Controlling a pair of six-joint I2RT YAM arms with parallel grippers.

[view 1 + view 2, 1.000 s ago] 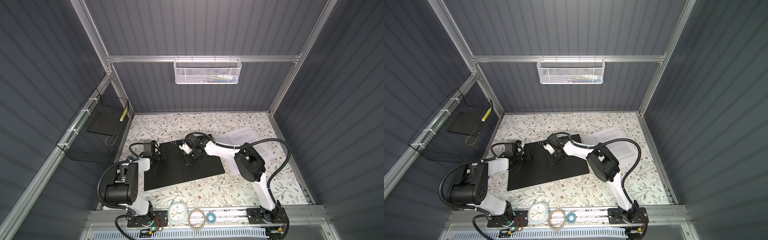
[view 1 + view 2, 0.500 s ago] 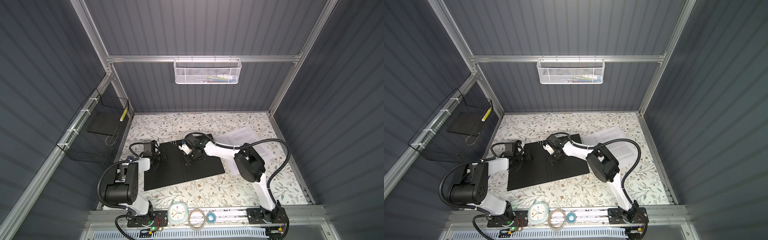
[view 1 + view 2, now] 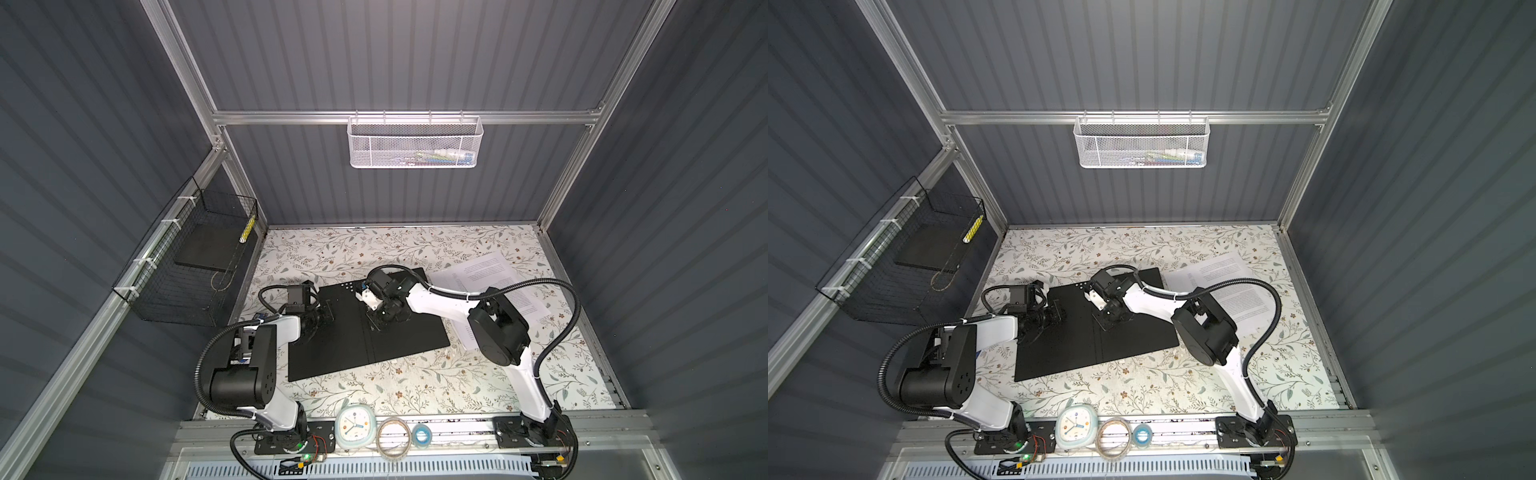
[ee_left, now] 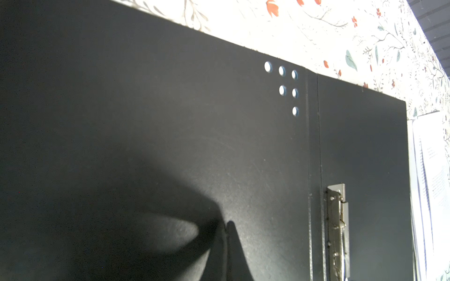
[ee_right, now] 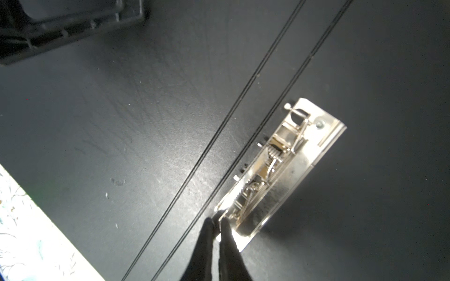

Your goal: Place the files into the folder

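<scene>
The folder (image 3: 407, 345) (image 3: 1133, 340) lies open and flat on the flowered table, black inside facing up. My left gripper (image 3: 328, 316) (image 4: 226, 226) is shut with nothing in it, its tips resting on the left cover. My right gripper (image 3: 376, 326) (image 5: 217, 225) reaches across to the spine. Its tips are pinched on the thin lever end of the metal clip (image 5: 280, 175) (image 4: 337, 231). The files (image 3: 490, 270) (image 3: 1225, 270), white printed sheets, lie on the table to the right of the folder, partly under the right arm.
An alarm clock (image 3: 354, 426), a tape roll (image 3: 393, 434) and a small blue roll (image 3: 421, 435) sit on the front rail. A black wire basket (image 3: 191, 266) hangs on the left wall and a white mesh basket (image 3: 415, 143) on the back rail.
The right gripper's jaws have closed a little on the clip's lever end. Neither arm has visibly moved, and the folder and files lie as before.
</scene>
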